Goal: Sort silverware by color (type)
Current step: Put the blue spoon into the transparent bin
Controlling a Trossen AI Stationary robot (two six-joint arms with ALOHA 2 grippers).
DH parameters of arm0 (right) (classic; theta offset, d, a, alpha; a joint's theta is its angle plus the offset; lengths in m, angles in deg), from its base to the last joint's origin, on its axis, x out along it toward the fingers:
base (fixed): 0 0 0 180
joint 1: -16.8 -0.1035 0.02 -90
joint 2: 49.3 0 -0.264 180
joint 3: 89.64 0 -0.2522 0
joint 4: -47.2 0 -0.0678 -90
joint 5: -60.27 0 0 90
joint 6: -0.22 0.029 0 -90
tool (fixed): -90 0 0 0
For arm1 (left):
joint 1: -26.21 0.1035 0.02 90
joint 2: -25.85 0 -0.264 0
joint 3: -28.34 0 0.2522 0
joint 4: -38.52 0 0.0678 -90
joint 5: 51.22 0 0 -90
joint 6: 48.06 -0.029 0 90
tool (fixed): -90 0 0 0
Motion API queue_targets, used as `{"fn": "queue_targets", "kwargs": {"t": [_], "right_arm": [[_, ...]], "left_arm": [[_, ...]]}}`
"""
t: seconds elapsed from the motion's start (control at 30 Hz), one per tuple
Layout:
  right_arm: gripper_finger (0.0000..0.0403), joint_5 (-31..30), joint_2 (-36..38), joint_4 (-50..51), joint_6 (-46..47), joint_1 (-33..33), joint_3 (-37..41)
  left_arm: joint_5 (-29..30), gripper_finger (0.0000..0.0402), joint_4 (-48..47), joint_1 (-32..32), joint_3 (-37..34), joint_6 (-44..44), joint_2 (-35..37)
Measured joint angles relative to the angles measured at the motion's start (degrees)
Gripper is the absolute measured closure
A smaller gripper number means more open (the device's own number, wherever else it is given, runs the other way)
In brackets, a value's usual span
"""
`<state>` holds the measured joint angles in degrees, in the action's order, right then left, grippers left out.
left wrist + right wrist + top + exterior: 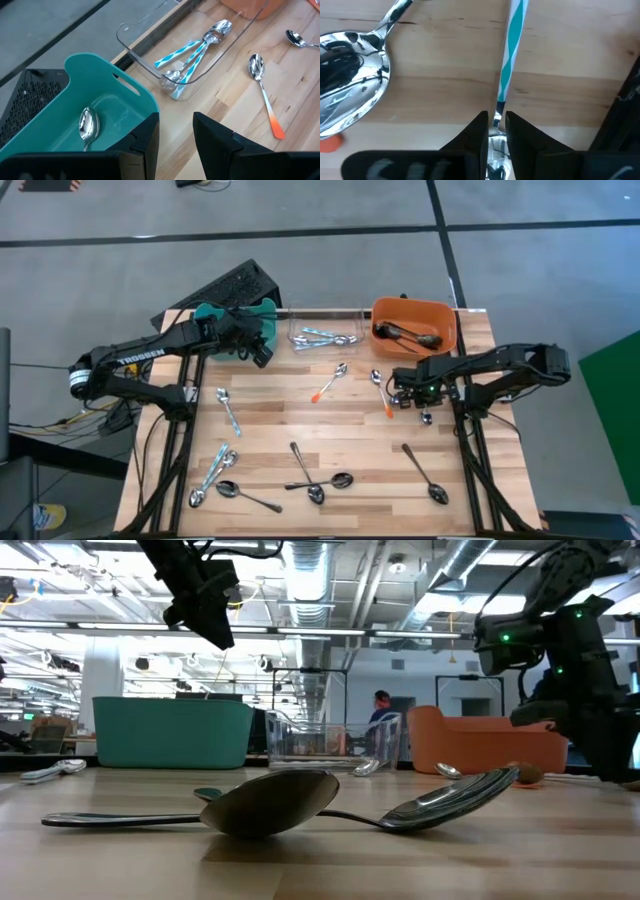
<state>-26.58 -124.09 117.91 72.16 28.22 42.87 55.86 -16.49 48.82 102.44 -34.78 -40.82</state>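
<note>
My right gripper (496, 120) points down at the table's right side (418, 400). It is open only narrowly. Its fingers stand on either side of the neck of a teal-and-white-striped spoon (512, 45) that lies flat on the wood, with its bowl (426, 417) toward the near edge. My left gripper (176, 120) is open with nothing in it. It hangs raised beside the teal bin (225, 315), in which one spoon (87, 125) lies. The clear bin (352, 315) holds striped spoons (192, 50). The orange bin (440, 330) holds dark-handled ones (405, 333).
Two orange-tipped spoons (330, 383) (382, 392) lie mid-table, one just left of my right gripper. Striped spoons (228, 410) (212, 470) lie at the left, and dark spoons (305, 475) (425, 473) along the near edge. A black perforated box lies behind the teal bin.
</note>
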Motion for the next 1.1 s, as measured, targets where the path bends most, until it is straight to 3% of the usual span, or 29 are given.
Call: {"fn": "queue_targets", "kwargs": {"t": [0.57,0.83,1.1], "right_arm": [[0.0316,-0.19,-1.87,-6.25,-1.57,0.74,3.76],[0.0387,-0.07,-2.69,-7.28,-1.91,2.18,3.72],[0.0391,-1.36,-0.43,-3.00,-1.92,0.92,2.62]], "left_arm": [[0.00,0.0294,1.77,0.00,0.02,0.02,0.00],[0.04,0.0294,1.77,0.00,0.02,0.02,0.02],[-0.24,0.0294,1.74,0.00,0.02,-0.04,0.02]]}}
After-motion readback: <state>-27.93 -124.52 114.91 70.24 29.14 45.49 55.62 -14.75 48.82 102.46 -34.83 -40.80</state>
